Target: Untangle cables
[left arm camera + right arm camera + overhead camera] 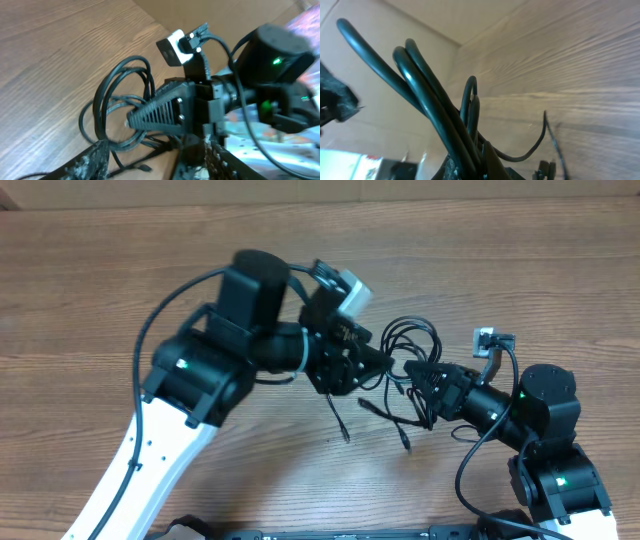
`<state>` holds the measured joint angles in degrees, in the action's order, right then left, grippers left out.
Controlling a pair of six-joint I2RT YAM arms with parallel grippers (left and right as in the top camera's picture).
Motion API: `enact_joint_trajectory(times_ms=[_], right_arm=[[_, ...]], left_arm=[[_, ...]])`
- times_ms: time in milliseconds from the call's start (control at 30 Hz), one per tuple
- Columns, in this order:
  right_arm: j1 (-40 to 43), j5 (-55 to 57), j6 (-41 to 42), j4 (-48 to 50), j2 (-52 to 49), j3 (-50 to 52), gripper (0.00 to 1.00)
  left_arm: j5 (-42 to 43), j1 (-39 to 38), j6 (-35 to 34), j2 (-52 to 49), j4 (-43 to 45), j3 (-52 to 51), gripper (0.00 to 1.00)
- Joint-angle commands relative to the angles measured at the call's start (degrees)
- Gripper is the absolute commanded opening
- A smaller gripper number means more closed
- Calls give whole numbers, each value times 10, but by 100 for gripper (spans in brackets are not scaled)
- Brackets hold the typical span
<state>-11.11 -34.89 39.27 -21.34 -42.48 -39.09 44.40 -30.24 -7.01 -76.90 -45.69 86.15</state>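
Note:
The cables [412,340] are a bunch of thin black loops between the two arms at the table's centre. My right gripper [418,380] is shut on the bunch. In the right wrist view several strands [435,100] rise out of its jaws [480,170]. My left gripper [368,365] is just left of the bunch, with its fingers spread wide. In the left wrist view it [157,165] stands open, facing the right gripper's ribbed finger [160,115] and the loops [107,100]. Two loose ends [343,428] [403,442] trail toward the front edge, one with a small plug [145,167].
The wooden table [100,280] stretches wide to the left and back. The two arms nearly meet at the centre, with the left wrist camera [352,290] and the right wrist camera [488,340] above them. The right arm's own thick wire [470,460] loops near its base.

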Motion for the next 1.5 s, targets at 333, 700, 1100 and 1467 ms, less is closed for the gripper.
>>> enact_joint_trajectory(times_ms=[333, 700, 1100, 1467], right_arm=[[2, -133, 70, 79, 7, -7, 4], [2, -132, 70, 95, 7, -7, 4], [2, -125, 54, 88, 5, -7, 4], [2, -10, -41, -42, -27, -7, 4]], left_arm=[[-144, -29, 38, 2, -12, 3, 64], [-40, -32, 41, -37, 0, 3, 53], [-12, -32, 38, -54, 34, 3, 4], [104, -30, -94, -54, 153, 3, 4]])
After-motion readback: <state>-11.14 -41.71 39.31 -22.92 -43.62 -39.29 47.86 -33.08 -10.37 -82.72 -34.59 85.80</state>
